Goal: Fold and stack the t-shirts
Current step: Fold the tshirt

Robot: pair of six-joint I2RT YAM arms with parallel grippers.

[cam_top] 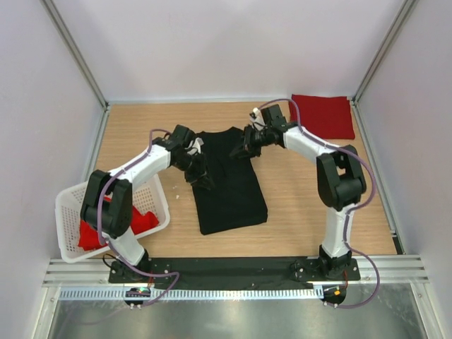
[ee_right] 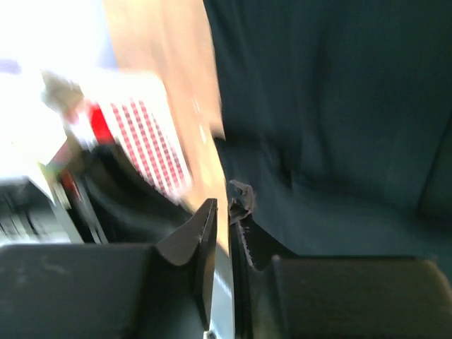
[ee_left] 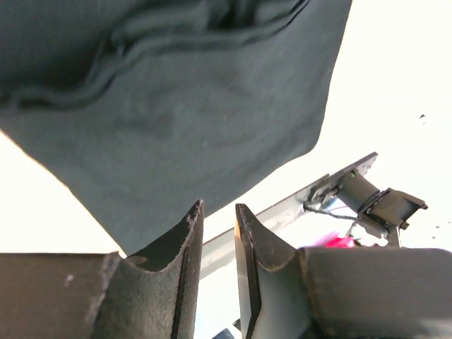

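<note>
White walls box in my wood table. The black shirt lies between my grippers; left looks narrowly parted, right nearly shut above its edge, blurred.

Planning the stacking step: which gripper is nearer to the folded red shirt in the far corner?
Right. The right gripper sits at the black shirt's far right edge, a short way from the folded red shirt. The left gripper is across the black shirt, clearly farther.
</note>
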